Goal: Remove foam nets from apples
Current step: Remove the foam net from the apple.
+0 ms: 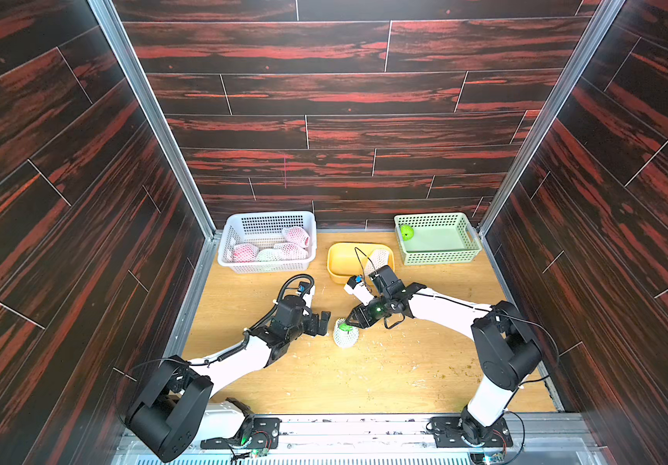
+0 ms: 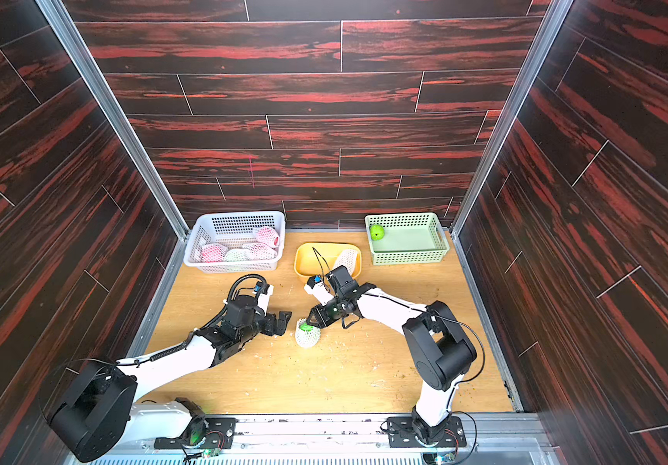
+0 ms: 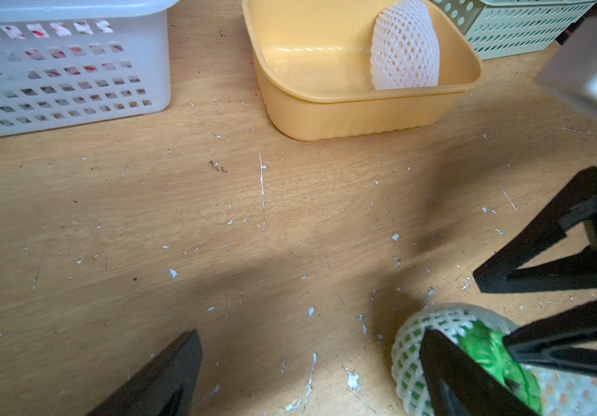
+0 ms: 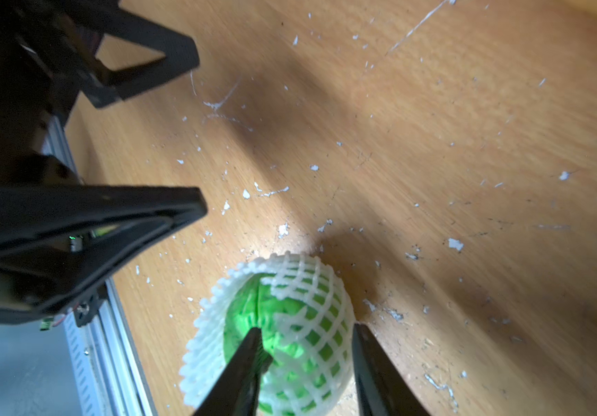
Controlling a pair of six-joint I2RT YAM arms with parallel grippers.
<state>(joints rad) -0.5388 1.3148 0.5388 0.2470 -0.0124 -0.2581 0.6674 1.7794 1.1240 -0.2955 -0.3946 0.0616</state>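
We see green apple point(image 4: 250, 306), glossy, in white diamond-mesh foam net point(image 4: 311, 273), mid wooden table point(image 1: 384, 374). Right gripper point(image 4: 306, 329) angles down, jaws straddling net wall; grip we cannot tell. Left gripper point(image 1: 324, 324) low beside, gaping.

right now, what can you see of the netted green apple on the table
The green apple stands on the wooden table, wrapped in a white foam net with diamond holes, open at the top where glossy green skin shows. The right gripper straddles the net's wall, one fingertip at bare skin, one outside; grip unclear.
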